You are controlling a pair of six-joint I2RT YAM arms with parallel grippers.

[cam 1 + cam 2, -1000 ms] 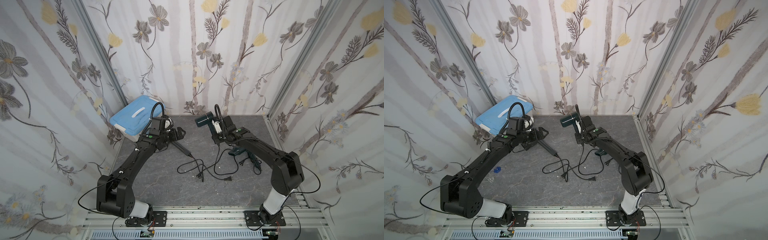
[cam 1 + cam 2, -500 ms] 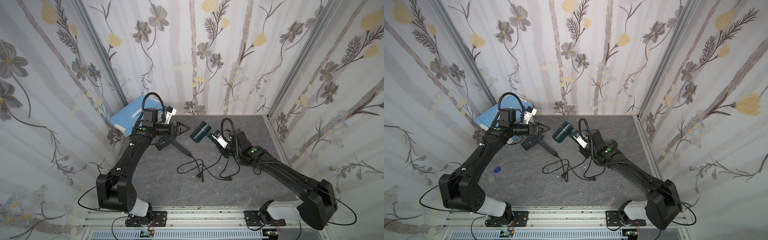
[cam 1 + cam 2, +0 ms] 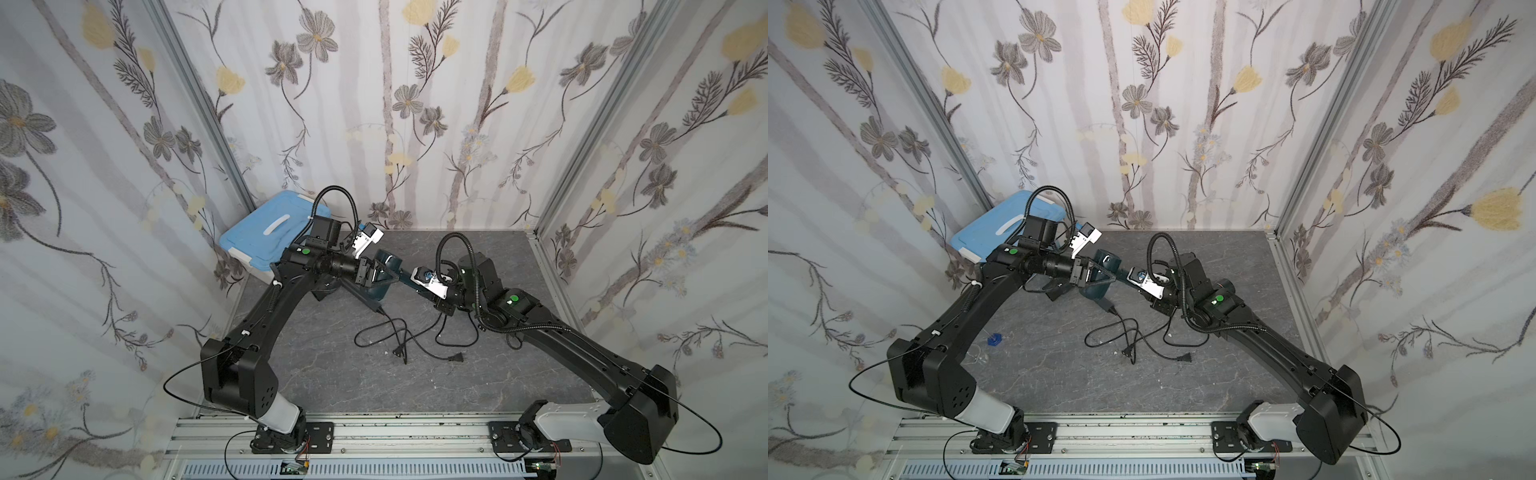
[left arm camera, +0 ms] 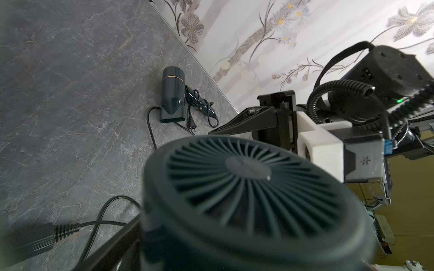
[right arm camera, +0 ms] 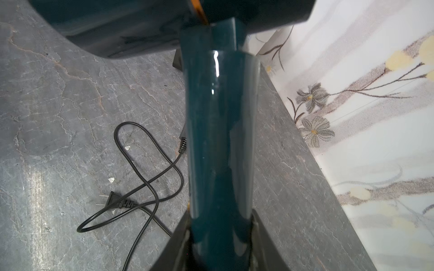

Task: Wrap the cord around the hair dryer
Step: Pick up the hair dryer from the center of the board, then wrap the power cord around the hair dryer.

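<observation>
A blue box (image 3: 266, 237) with a white handle sits in the far left corner of the grey desk (image 3: 332, 386), and a small blue scrap (image 3: 994, 340) lies on the desk beside the left arm. The left tool (image 3: 1102, 272) reaches in toward the middle with its jaws spread wide on either side of the round rear end of the hair dryer (image 4: 246, 187). Whether they press on it I cannot tell. The dark teal hair dryer hangs above the back middle of the desk, between the two arms, its grille facing the left wrist camera and its handle pointing toward the right arm. The right tool (image 5: 219, 230) pinches that handle near its free end, a finger against each side. Below and in front, the black cord (image 5: 131, 122) lies in loose crossed loops on the desk, its plug (image 5: 115, 199) flat on the surface. Further right, near the wall, a second dryer (image 4: 172, 93) lies on the desk with its own cord around it.
</observation>
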